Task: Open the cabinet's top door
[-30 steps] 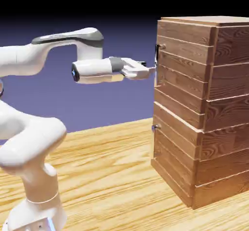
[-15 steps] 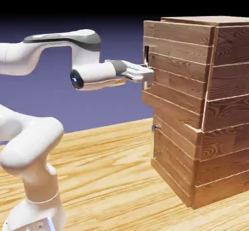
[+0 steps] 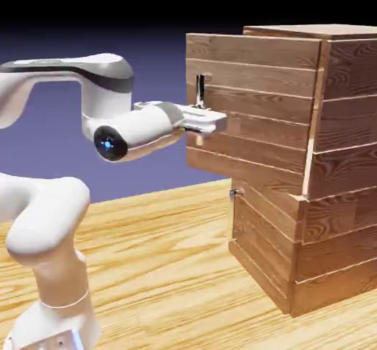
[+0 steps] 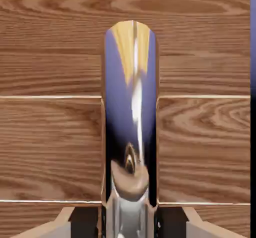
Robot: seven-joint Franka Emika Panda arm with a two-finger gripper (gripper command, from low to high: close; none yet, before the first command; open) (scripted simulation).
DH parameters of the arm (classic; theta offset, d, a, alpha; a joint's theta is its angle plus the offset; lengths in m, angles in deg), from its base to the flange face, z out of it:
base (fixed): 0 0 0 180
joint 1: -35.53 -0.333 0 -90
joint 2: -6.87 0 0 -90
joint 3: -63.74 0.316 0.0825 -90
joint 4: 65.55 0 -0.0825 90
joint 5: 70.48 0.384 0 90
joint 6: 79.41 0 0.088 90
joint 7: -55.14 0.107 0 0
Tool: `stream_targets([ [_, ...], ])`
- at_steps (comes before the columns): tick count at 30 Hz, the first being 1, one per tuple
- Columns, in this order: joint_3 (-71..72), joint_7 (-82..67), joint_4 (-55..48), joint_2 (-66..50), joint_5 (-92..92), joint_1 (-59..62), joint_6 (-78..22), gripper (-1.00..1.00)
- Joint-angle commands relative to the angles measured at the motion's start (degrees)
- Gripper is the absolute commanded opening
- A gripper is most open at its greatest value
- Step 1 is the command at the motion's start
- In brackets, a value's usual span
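The cabinet point(image 3: 342, 157) of reddish-brown planks stands at the exterior view's right. Its top door point(image 3: 254, 105) is swung partly out from the cabinet's front, hinged on the right. My gripper point(image 3: 209, 123) is shut on the door's slim vertical metal handle point(image 3: 200, 89) near the door's free edge. In the hand view the shiny handle point(image 4: 131, 106) fills the middle, running up from between my gripper point(image 4: 130, 224), with the top door's planks point(image 4: 50, 137) behind it. Both fingertips point(image 4: 54, 228) show only as tan corners at the bottom.
Below the top door the shorter lower door point(image 3: 265, 242) is closed, with a small metal handle point(image 3: 234, 193). The wooden table point(image 3: 162, 267) spreads under the arm. My white arm's base stands at the lower left.
My gripper went from open to shut on the handle. The arm then drew back toward the exterior view's left, swinging the top door out from the cabinet.
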Motion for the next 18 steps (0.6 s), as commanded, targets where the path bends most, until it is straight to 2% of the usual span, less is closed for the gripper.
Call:
stream_targets([
  [1,-2.1,-0.1,0.0,-0.3,-2.2,0.2,-1.9,-1.00],
  [10,-20.8,-3.5,-4.2,-8.5,-21.7,1.3,-19.2,-1.00],
  [18,-37.0,-9.0,-15.9,-23.7,-37.4,-3.5,-37.1,-1.00],
])
